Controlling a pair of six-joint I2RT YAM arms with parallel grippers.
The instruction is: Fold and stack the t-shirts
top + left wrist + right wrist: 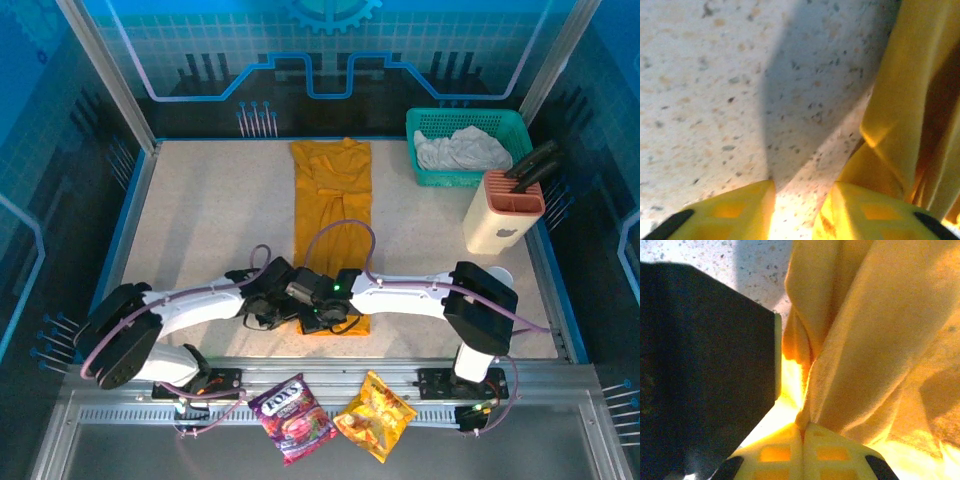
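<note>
Stock: one golden-orange t-shirt (331,200), clamped in my right gripper (803,429); my left gripper (804,189) apart; one whitish-grey t-shirt (462,150), in teal basket (450,178).

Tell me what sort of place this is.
Probably a robot lab's test cell, not a home: a speckled table boxed in by blue printed panels, an aluminium rail carrying two arms, and staged props such as a basket, knife block and orange shirt.
</note>
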